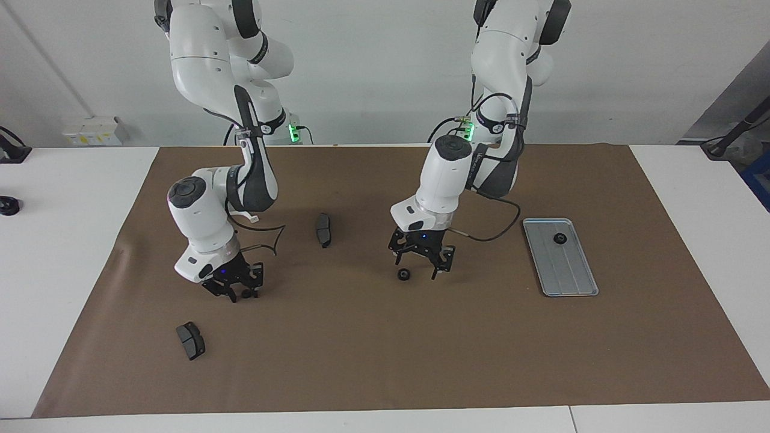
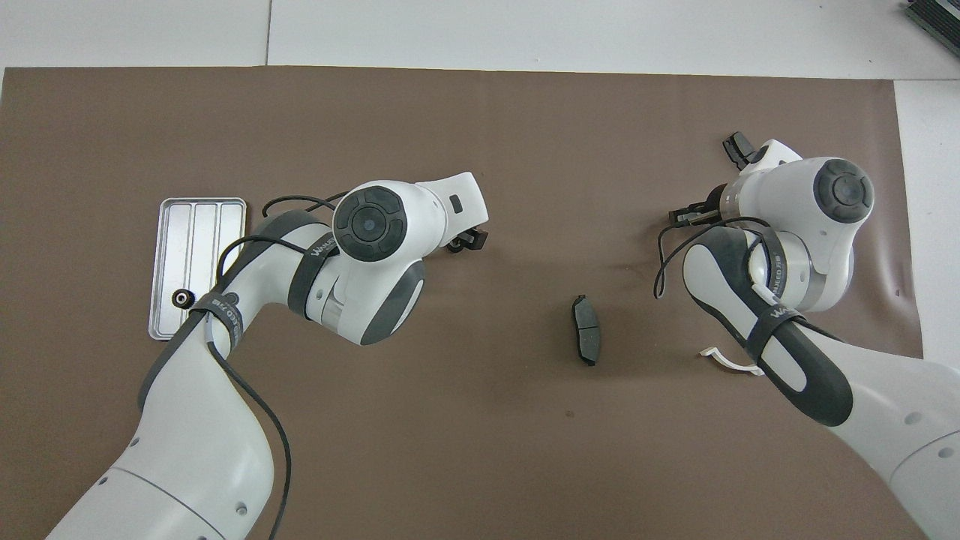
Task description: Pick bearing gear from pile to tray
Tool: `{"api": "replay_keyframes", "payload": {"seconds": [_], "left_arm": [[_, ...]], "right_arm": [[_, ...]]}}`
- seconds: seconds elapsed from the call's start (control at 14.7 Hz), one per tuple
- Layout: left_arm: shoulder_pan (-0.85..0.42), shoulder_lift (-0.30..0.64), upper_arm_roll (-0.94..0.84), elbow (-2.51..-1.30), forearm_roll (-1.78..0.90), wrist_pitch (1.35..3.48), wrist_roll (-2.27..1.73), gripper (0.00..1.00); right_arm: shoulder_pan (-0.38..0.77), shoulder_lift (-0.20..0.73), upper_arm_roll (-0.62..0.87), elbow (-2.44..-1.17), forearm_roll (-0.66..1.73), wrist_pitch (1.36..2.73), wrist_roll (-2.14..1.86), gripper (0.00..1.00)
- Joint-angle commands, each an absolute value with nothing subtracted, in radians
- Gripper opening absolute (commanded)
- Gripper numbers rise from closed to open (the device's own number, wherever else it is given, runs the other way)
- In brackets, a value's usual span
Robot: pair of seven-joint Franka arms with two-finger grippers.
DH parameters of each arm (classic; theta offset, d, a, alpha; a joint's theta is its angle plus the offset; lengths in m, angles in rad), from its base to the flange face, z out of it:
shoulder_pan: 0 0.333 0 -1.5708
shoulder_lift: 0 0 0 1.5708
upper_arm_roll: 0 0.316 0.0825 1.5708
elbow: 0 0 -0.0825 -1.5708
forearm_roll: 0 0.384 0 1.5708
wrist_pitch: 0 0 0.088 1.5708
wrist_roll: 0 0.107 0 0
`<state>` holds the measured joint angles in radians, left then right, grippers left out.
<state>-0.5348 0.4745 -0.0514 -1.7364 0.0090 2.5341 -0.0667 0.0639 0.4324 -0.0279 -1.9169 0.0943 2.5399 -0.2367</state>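
Toward the left arm's end of the mat lies the silver tray (image 1: 568, 270) (image 2: 199, 225), with one black bearing gear (image 1: 559, 238) (image 2: 181, 298) in the end nearer the robots. A second gear (image 1: 403, 275) rests mid-mat. My left gripper (image 1: 421, 264) (image 2: 465, 240) hangs open just above this gear. A third small gear (image 1: 246, 294) sits on the mat between the fingertips of my right gripper (image 1: 236, 291), which has come down and is closing around it. This gear is hidden in the overhead view.
One dark brake pad (image 1: 323, 230) (image 2: 586, 330) lies between the two grippers. Another pad (image 1: 189, 341) (image 2: 739, 146) lies farther from the robots than the right gripper. A white half-ring bracket (image 1: 243, 213) (image 2: 724, 360) sits under the right arm.
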Motion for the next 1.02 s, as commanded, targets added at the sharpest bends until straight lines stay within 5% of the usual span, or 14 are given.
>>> {"api": "replay_keyframes", "payload": {"seconds": [0.0,0.41,0.68,0.96], "left_arm": [[-0.548,0.506,-0.034,-1.73,0.012,2.577,-0.069,1.0],[-0.551,0.503,-0.034,-1.818,0.014,2.661,-0.069,1.0],[-0.558,0.499,-0.034,-1.833,0.014,2.663,-0.071,1.0],[-0.564,0.495,-0.032,-1.841,0.014,2.666,-0.071,0.81]], "right_arm": [[0.058,0.425,-0.015,-1.927,0.12,2.517,-0.276,0.46],[0.058,0.425,-0.015,-1.925,0.12,2.516,-0.27,0.0],[0.055,0.411,-0.015,-1.913,0.121,2.488,-0.259,0.0],[0.063,0.325,-0.017,-1.875,0.123,2.357,-0.131,0.0]]}}
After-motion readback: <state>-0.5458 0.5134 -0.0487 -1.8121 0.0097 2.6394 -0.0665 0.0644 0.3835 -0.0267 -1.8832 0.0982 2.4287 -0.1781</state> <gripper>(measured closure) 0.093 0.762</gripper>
